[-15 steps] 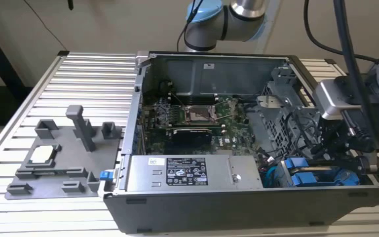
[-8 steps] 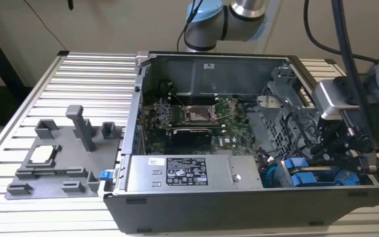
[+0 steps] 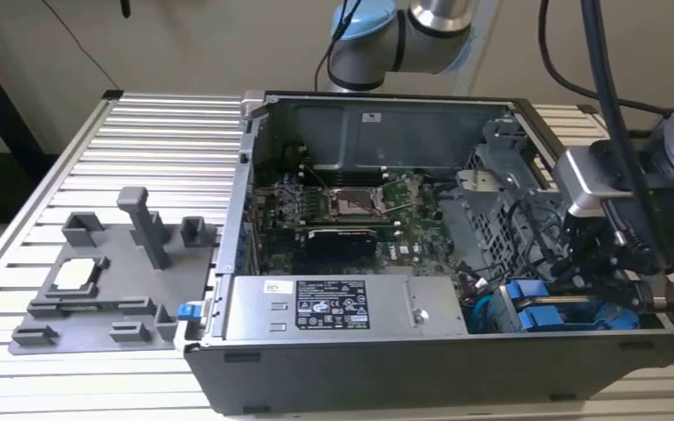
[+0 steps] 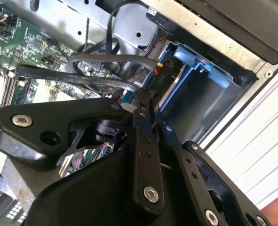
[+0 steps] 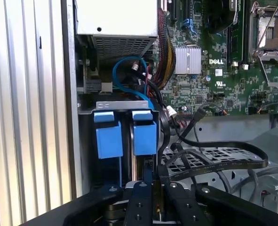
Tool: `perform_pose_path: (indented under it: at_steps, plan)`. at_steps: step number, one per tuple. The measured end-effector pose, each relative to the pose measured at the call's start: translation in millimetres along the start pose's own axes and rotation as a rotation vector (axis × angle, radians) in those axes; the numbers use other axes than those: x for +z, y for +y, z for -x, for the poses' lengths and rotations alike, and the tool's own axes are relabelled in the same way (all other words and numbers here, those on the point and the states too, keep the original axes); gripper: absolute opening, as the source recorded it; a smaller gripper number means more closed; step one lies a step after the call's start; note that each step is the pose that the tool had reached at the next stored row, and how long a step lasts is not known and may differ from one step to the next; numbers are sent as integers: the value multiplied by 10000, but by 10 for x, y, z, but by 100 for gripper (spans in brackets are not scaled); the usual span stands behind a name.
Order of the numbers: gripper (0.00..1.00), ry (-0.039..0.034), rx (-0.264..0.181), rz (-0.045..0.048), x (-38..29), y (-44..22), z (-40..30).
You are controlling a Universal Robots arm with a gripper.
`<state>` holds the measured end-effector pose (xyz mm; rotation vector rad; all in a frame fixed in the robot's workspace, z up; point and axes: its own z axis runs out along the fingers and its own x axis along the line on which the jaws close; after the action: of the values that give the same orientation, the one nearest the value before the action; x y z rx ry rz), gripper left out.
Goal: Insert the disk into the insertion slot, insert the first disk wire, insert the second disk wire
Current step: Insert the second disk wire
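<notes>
With our hand [image 5: 154, 197] pinched narrow around a wire connector above the disk [image 5: 146, 136] already seated in the insertion slot [image 5: 122, 107], loose black cables [image 5: 214, 160] could snag.

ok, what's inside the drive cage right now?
One drive stands beside an empty bay in the drive cage, their blue tabs showing. The gripper sits just above the drive with black cables alongside. The drive body and rear connectors are covered.
</notes>
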<state>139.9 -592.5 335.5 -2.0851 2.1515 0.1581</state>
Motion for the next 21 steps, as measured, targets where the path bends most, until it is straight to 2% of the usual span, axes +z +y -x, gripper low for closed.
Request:
perform_pose_path:
  at_steps: [5, 6, 7, 10, 15, 21]
  plan:
    - [18, -1, 11, -3, 14, 0, -2]
    - [24, -2, 18, -2, 14, 0, -2]
    - [24, -3, 26, -2, 13, 0, -2]
    - [24, 0, 49, 9, -18, 0, 3]
    - [24, 2, 110, 8, -140, -3, 25]
    - [24, 3, 160, 9, -380, -8, 67]
